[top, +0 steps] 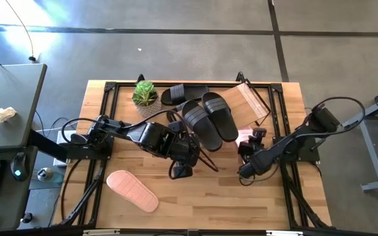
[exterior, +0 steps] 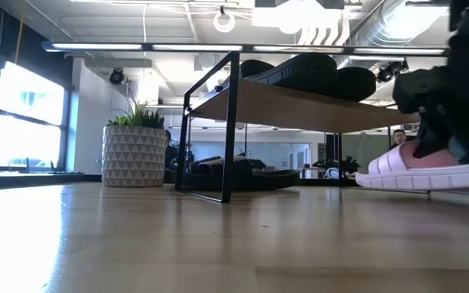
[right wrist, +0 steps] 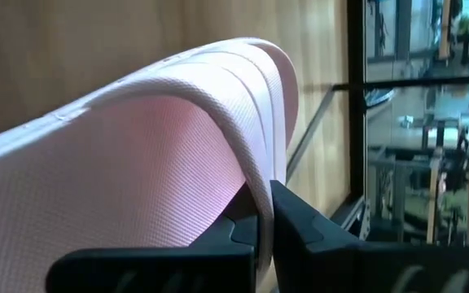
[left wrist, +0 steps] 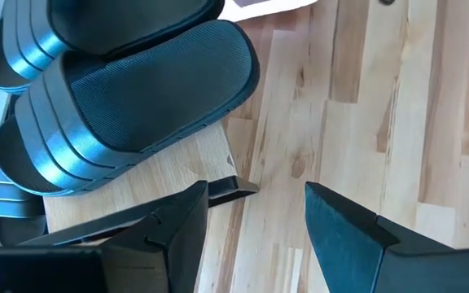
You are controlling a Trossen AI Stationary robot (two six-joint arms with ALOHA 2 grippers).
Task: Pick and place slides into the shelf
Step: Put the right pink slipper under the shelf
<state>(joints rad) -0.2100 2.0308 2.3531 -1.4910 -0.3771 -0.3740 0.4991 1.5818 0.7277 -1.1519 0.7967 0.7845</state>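
**Right tool grips pink slide beside the shelf**

The right tool point(right wrist: 263, 224) is clamped on the strap of a pale pink slide point(exterior: 430, 171) low over the wooden desk point(top: 241, 203), just beside the black-framed, wood-board shelf point(top: 251, 101). Two black ribbed slides point(top: 209, 118) lie on that board. The left tool point(left wrist: 255, 224) hangs open near the shelf's edge. Another pink slide point(top: 131, 190) lies on the desk.

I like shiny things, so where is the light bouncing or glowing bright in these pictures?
High view: a pale glare patch on the grey floor, upper left. Low view: the windows at the left glow white and the table shines. Left wrist view: the black slides have bluish gleaming straps. Right wrist view: the pink slide glows softly.
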